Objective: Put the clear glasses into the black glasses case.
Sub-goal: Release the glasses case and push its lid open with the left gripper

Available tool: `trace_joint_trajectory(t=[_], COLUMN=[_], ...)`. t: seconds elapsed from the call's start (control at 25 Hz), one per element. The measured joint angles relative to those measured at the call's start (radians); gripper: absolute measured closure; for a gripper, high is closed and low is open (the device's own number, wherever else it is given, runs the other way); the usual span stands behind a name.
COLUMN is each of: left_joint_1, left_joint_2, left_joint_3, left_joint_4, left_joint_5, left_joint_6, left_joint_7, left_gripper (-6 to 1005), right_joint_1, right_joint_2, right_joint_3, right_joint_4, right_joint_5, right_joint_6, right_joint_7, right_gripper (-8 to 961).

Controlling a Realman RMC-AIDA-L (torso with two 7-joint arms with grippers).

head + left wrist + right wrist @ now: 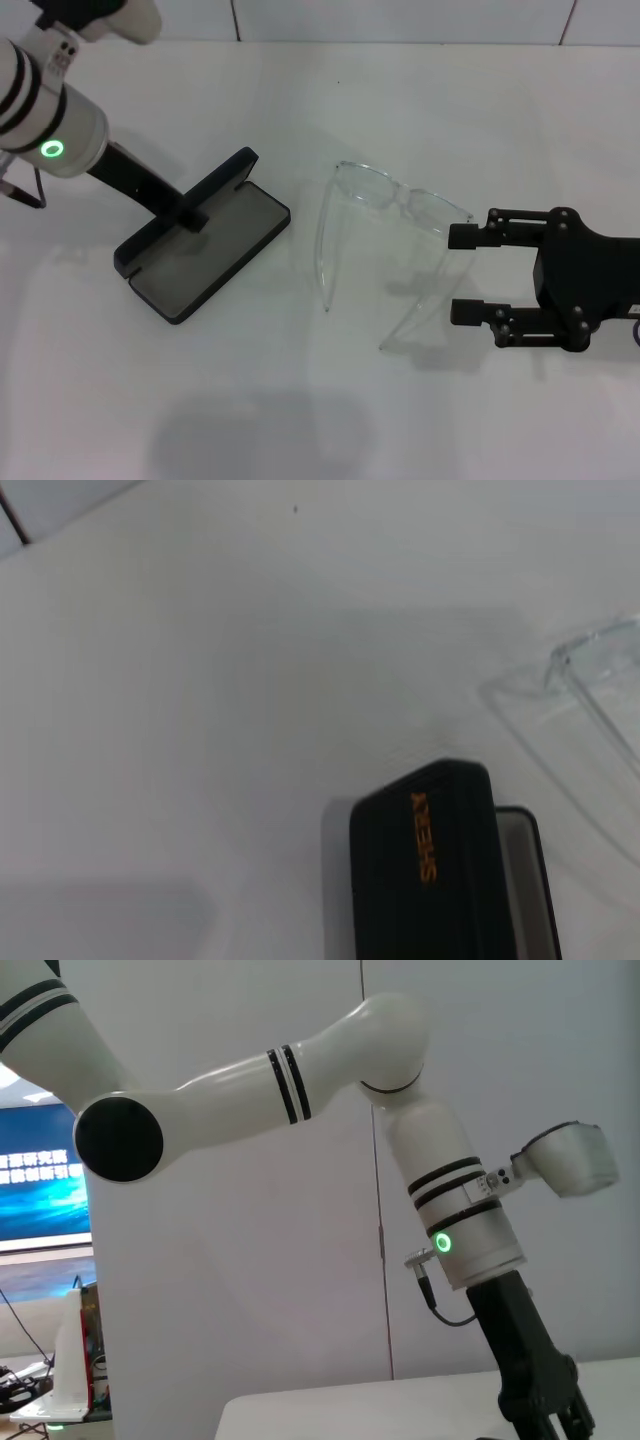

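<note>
The black glasses case lies open at the left of the white table, grey lining up and lid raised. My left gripper reaches down from the left and is closing at the lid's edge. In the left wrist view the lid shows gold lettering. The clear glasses stand in the middle of the table, arms unfolded toward the front; one corner of the clear glasses shows in the left wrist view. My right gripper is open at the glasses' right end, level with the right arm of the frame, not touching it.
The white table runs to a white wall at the back. The right wrist view shows the left arm and a wall, with the left gripper low in it.
</note>
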Motion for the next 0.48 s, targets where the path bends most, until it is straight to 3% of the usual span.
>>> trace_joint_trajectory(t=[0.04, 0.24, 0.48], left_joint_1=[-0.003, -0.004, 0.000], left_joint_2=[0.000, 0.000, 0.000], left_joint_3=[0.000, 0.002, 0.050], left_joint_4=[-0.010, -0.022, -0.017], left_joint_5=[0.003, 0.009, 0.008], left_joint_6=[-0.004, -0.033, -0.056], left_joint_7=[0.001, 0.002, 0.002], left_gripper=[320, 526, 660], right_joint_1=[0.000, -0.001, -0.001], right_joint_2=[0.000, 0.000, 0.000], right_joint_3=[0.000, 0.001, 0.001], right_joint_4=[0.000, 0.001, 0.005], right_joint_5=[0.000, 0.000, 0.000], right_joint_6=[0.000, 0.000, 0.000], right_joint_7=[0.000, 0.000, 0.000], right_gripper=[279, 279, 279])
